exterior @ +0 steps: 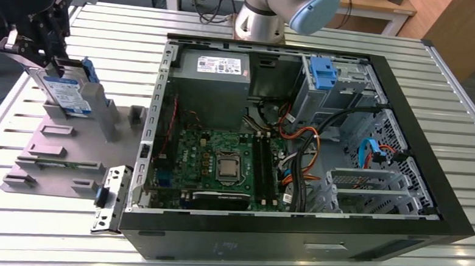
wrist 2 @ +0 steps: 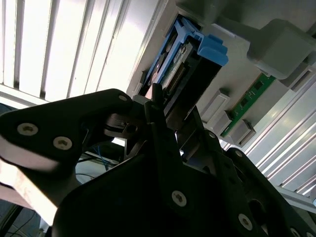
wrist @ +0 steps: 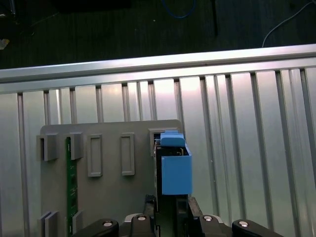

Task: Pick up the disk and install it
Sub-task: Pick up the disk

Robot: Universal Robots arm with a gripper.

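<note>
In both wrist views the black gripper [wrist: 170, 206] sits right over the upper end of the disk [wrist: 175, 168], its fingers at the drive's edge and the blue end tab beyond them; whether it is clamped on the drive or only set around it cannot be told. In the second wrist view the disk [wrist 2: 173, 69] runs away from the gripper [wrist 2: 173, 111] on edge, its blue carrier framing the silver body. The exterior view shows the disk [exterior: 67, 93] standing upright at the exterior view's left, blue-and-white label facing out, its lower end down in a slot of the grey fixture [exterior: 49, 153], leaning against one of the fixture's upright blocks, with the gripper [exterior: 50, 62] at its top edge. Lower on the same fixture a green circuit strip [exterior: 57, 162] lies in its own slot, apart from the disk. The fixture rests on the slatted metal table [exterior: 53, 245], and a small metal bracket [exterior: 110, 199] lies between it and the open computer case [exterior: 297, 240]. Inside the case lie the green motherboard [exterior: 219, 162], then the grey power supply [exterior: 212, 71] with its white sticker, and, towards the exterior view's right, a blue latch [exterior: 322, 73] on the drive bay. Beyond the case stands the arm's base [exterior: 264, 15]
</note>
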